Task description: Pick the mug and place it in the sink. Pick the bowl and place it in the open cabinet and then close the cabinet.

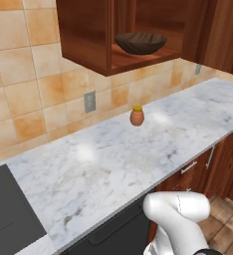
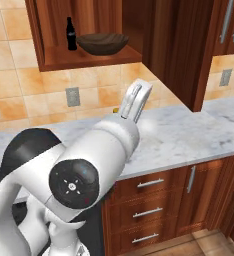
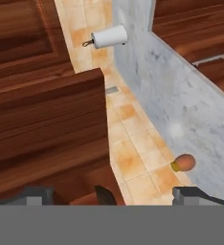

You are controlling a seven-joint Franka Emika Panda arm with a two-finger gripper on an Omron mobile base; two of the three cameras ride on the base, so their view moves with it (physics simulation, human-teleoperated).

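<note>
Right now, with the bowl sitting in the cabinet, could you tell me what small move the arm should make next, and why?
Probably swing the claw to the outer face of the open door to begin pushing it shut. The bowl already rests on the cabinet shelf beside a dark bottle, the claw's fingers look spread and empty, and the door stands wide open.

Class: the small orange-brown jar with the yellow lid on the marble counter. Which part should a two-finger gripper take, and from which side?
Probably its rounded belly, from straight above: the small orange-brown jar stands upright with nothing beside it on the white marble counter, and its yellow lid is narrower.
</note>
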